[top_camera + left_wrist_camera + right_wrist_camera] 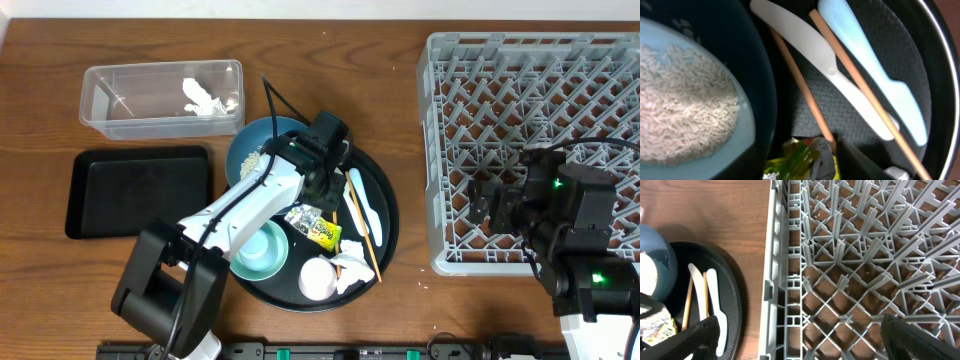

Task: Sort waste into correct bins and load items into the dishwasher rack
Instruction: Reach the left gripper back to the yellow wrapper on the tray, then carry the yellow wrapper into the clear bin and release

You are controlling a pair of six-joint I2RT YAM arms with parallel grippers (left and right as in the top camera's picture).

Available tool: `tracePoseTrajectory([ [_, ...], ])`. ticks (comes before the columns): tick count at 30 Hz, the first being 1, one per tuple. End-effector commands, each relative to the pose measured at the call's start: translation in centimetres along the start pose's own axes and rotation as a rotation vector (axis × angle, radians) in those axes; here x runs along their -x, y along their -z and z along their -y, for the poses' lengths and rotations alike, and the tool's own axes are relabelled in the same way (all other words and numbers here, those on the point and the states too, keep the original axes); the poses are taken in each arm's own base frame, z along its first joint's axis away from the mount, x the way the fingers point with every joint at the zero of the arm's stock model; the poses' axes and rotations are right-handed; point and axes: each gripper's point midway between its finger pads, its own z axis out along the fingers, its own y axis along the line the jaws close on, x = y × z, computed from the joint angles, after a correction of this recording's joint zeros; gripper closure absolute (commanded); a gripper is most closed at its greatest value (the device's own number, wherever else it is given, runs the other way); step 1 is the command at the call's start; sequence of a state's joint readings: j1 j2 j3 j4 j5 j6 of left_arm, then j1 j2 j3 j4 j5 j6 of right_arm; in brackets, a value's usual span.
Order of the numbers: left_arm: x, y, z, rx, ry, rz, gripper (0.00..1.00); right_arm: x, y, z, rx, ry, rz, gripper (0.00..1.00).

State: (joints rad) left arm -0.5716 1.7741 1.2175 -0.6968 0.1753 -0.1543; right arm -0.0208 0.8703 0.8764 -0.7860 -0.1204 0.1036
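Observation:
My left gripper (320, 200) is low over the round black tray and closing on a yellow and silver wrapper (805, 160), which also shows in the overhead view (318, 228). Beside it, the large blue bowl (760, 65) holds white rice (685, 105). A white knife (810, 55), a pale-blue knife (875, 65) and two wooden chopsticks (801, 87) lie on the tray. A teal bowl (262, 250), a white cup (318, 278) and a tissue (350, 268) sit at the tray's front. My right gripper (802, 345) is open and empty over the left edge of the grey rack (540, 140).
The clear tub (120, 100) at the back left holds a crumpled tissue (203, 97). The shallow black rectangular tray (138, 190) lies in front of it. The round black tray (390, 215) sits between these and the rack. The rack's wall (772, 280) shows in the right wrist view.

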Motion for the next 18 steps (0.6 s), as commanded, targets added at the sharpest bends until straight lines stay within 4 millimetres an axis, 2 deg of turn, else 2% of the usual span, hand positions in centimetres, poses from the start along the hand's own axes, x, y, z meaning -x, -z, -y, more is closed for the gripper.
tracePoseTrajectory([
  [1, -0.1, -0.3, -0.2, 0.012, -0.007, -0.004, 0.81, 0.6, 0.4, -0.6, 0.020, -0.003, 0.016, 0.01],
  [2, -0.1, -0.3, -0.2, 0.012, -0.007, -0.004, 0.81, 0.6, 0.4, -0.6, 0.019, -0.003, 0.015, 0.01],
  [3, -0.2, -0.3, -0.2, 0.013, -0.007, -0.005, 0.90, 0.6, 0.4, -0.6, 0.019, -0.003, 0.015, 0.01],
  [4, -0.2, -0.3, -0.2, 0.013, -0.006, -0.005, 0.94, 0.6, 0.4, -0.6, 0.020, -0.003, 0.016, 0.01],
  [9, 0.2, 0.7, 0.0, 0.008, -0.002, 0.013, 0.94, 0.6, 0.4, -0.6, 0.019, -0.002, 0.014, 0.01],
  [12, 1.4, 3.3, 0.4, -0.003, -0.006, 0.072, 0.94, 0.5, 0.4, -0.6, 0.018, 0.000, 0.009, 0.01],
  [15, 3.3, 6.9, 0.1, -0.016, 0.010, 0.179, 0.94, 0.5, 0.4, -0.6, 0.018, 0.000, 0.009, 0.01],
  [18, 5.0, 10.7, -3.0, 0.059, 0.068, 0.306, 0.94, 0.5, 0.4, -0.6, 0.018, 0.000, 0.009, 0.01],
])
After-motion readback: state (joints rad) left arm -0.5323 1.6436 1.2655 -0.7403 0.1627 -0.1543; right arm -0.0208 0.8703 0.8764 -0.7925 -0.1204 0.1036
